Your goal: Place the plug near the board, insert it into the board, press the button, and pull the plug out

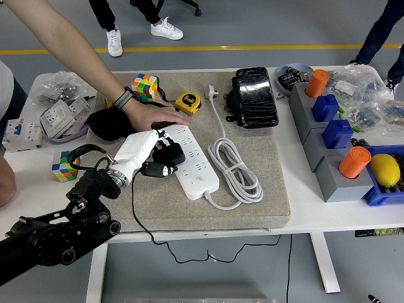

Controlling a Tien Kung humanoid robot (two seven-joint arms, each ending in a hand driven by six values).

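Note:
A white power strip lies on a grey mat at the table's middle, its white cable coiled to its right. My left hand, white on a black arm, is shut on a black plug that sits at the strip's left edge; I cannot tell whether it is seated in a socket. The plug's black cord trails down over the table's near edge. A person's hand with a dark wristband presses on the far end of the strip. My right arm is not in view.
A yellow tape measure, a Rubik's cube and a black pouch lie at the mat's far side. A second cube sits at the left. Grey blocks with orange and blue pieces and a lemon stand on the right.

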